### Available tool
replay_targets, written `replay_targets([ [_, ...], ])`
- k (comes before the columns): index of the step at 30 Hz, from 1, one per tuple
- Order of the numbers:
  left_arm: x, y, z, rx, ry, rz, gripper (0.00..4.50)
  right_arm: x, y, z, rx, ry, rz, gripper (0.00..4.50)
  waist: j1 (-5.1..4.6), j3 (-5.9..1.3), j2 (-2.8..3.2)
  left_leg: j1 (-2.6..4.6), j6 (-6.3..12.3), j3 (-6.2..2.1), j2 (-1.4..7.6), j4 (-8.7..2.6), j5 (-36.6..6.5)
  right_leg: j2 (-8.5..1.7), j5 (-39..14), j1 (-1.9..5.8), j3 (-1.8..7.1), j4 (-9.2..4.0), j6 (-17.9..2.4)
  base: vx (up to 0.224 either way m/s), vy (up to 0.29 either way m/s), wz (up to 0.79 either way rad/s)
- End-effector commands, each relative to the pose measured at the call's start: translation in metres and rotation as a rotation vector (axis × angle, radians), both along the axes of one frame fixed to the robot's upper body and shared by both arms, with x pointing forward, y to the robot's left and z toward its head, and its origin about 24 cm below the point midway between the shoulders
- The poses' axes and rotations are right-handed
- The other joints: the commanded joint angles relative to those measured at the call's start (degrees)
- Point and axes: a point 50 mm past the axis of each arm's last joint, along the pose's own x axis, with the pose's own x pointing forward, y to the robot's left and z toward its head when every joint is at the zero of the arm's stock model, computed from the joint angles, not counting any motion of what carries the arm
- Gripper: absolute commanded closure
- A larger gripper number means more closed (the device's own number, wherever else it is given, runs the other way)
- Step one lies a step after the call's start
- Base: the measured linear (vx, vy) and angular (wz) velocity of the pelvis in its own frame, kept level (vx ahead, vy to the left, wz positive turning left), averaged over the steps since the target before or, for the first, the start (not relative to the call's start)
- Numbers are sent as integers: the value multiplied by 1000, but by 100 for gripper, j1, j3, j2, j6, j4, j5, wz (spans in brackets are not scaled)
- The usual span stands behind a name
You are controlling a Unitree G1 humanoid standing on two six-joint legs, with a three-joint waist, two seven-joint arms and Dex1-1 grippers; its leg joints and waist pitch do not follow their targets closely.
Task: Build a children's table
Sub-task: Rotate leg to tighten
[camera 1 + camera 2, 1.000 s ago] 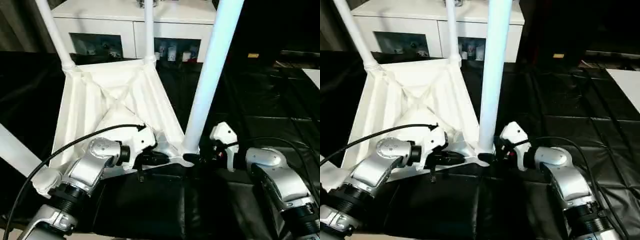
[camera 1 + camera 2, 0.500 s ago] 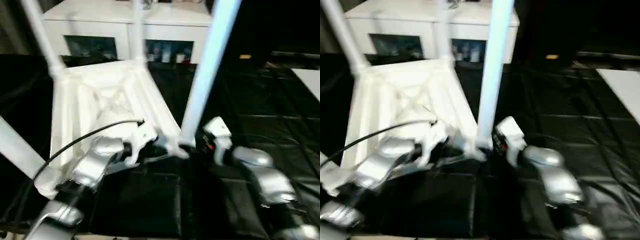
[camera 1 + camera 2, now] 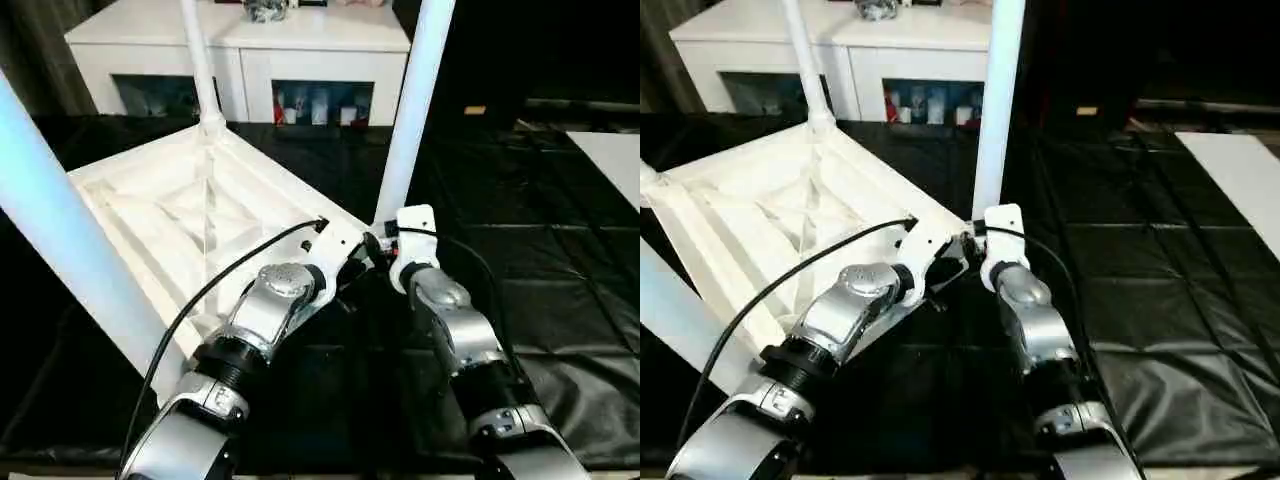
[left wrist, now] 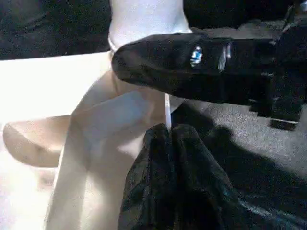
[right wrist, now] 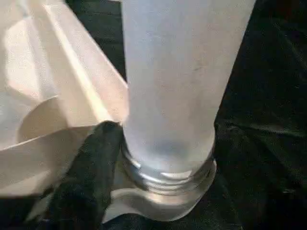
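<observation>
The children's table lies upside down, its ribbed white tabletop facing up. Four legs stand in its corner sockets: a far leg, one at the far left, a close one on the left, and the near-right leg. Both grippers meet at that near-right corner. My left gripper is shut on the tabletop's thin rim beside the socket. My right gripper is open, astride the leg's base. One of its fingers lies against the threaded collar, and the same finger crosses in front of the leg.
A white cabinet stands behind the table. Black quilted mat covers the floor on the right, with a flat white board at its far right edge. A black cable loops from my left forearm.
The grippers have moved sideways, turning the table. The tabletop now looks turned, with one leg close at the left. Both grippers have stayed at the same corner.
</observation>
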Motion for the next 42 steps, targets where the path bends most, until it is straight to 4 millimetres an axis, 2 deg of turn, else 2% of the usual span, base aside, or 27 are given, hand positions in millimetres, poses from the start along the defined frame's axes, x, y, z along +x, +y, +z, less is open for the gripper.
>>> replay_targets([
  [1,1,-7,21,-37,-105,-83,450,-4,17,13,34,-48,141,83,71,-430,-23,-22,502,-20,110,-412,-1001,-191,-1338,362,162,-325,-1244,0,0,0],
  [2,0,-5,20,-35,-102,-82,450,-4,14,14,31,-50,151,72,80,-431,-23,-22,506,-22,111,-413,-1004,-193,-1363,371,161,-328,-1251,0,0,0],
  [3,0,4,19,-24,-93,-81,450,-5,0,21,6,-63,194,67,89,-431,-27,-19,502,-23,117,-411,-984,-186,-1346,383,162,-319,-1257,0,0,0],
  [4,-1,8,18,-17,-92,-96,450,-7,-7,24,-16,-68,234,67,126,-428,3,-13,540,-24,131,-405,-893,-180,-1181,377,174,-298,-1304,0,0,0],
  [5,-1,8,18,-17,-92,-96,450,-7,-7,24,-16,-68,234,63,126,-428,3,-13,540,-24,131,-405,-893,-180,-1181,377,174,-298,-1304,0,0,0],
  [6,-3,12,18,-11,-88,-108,450,-10,-13,26,-33,-60,288,39,138,-430,1,2,544,-14,141,-397,-865,-175,-1089,366,180,-289,-1346,0,0,0],
  [7,-5,19,17,-1,-83,-125,450,-18,-25,29,-73,-54,381,39,183,-418,8,23,563,-14,164,-402,-860,-156,-956,377,183,-271,-1391,0,0,0],
  [8,-6,20,16,-4,-77,-139,450,-20,-29,30,-87,-49,415,39,197,-418,7,30,563,-8,165,-399,-878,-160,-950,369,188,-271,-1415,0,0,0],
  [9,-11,26,15,-10,-51,-190,450,-33,-41,31,-144,-24,555,39,203,-412,31,30,555,-2,160,-402,-917,-160,-994,356,193,-276,-1431,0,0,0],
  [10,-12,27,15,-10,-49,-201,450,-35,-43,31,-152,-20,577,39,278,-416,20,47,540,-17,191,-406,-927,-170,-932,390,197,-266,-1407,0,0,0],
  [11,-22,31,15,-30,-30,-304,450,-48,-53,33,-169,21,683,39,274,-396,7,33,574,-7,177,-419,-1030,-166,-973,395,203,-272,-1437,0,0,0],
  [12,-23,32,15,-33,-28,-315,450,-49,-54,33,-168,25,688,39,311,-406,15,51,573,-11,190,-416,-1074,-179,-1020,400,205,-272,-1434,0,0,0],
  [13,-36,35,16,-60,-20,-466,450,-57,-63,34,-163,64,746,39,296,-385,-4,36,538,-7,180,-435,-1252,-181,-1360,375,202,-310,-1390,0,0,0],
  [15,-43,38,16,-65,-11,-527,450,-61,-67,34,-164,79,769,39,304,-372,4,50,489,-12,201,-449,-1366,-200,-1579,352,212,-328,-1334,0,0,0],
  [16,-53,46,14,-57,37,-605,450,-67,-70,33,-169,106,812,39,324,-368,8,96,371,-12,214,-457,-1526,-200,-1886,313,211,-349,-1273,0,0,0],
  [18,-54,48,14,-56,46,-611,450,-67,-70,32,-167,112,817,39,343,-327,28,160,303,25,216,-461,-1685,-165,-2056,220,233,-392,-1261,0,0,0],
  [19,-56,49,15,-64,51,-622,450,-68,-68,31,-157,123,826,39,385,-331,-16,203,255,43,220,-454,-1755,-162,-2152,193,243,-407,-1236,0,0,0],
  [20,-56,49,15,-65,52,-623,450,-68,-68,31,-157,123,827,39,394,-328,-5,207,239,48,219,-453,-1818,-156,-2210,184,245,-400,-1225,0,0,0],
  [21,-57,50,16,-70,55,-631,450,-69,-68,31,-155,127,836,39,399,-315,-7,198,218,52,218,-464,-1846,-155,-2291,184,245,-416,-1188,0,0,0],
  [22,-59,51,17,-75,64,-646,450,-69,-66,31,-148,129,846,39,388,-321,-9,131,134,33,224,-499,-1825,-165,-2418,239,237,-388,-1043,0,0,0],
  [28,-56,57,17,-43,49,-628,450,-74,-62,25,-143,177,919,39,353,-328,-44,93,120,28,204,-490,-1764,-187,-2653,245,248,-416,-828,0,0,0],
  [34,-55,59,17,-38,46,-617,450,-74,-61,23,-129,184,912,68,375,-347,-43,76,166,40,207,-478,-1491,-184,-2378,252,257,-385,-891,0,0,0],
  [37,-55,59,18,-37,46,-615,450,-71,-60,23,-118,174,902,106,375,-353,-38,70,187,46,208,-473,-1397,-180,-2145,260,259,-357,-987,0,0,0],
  [42,-54,60,17,-34,47,-609,450,-72,-58,21,-107,186,913,141,376,-355,-39,70,190,48,205,-469,-1394,-181,-2146,270,257,-354,-1001,0,0,0],
])
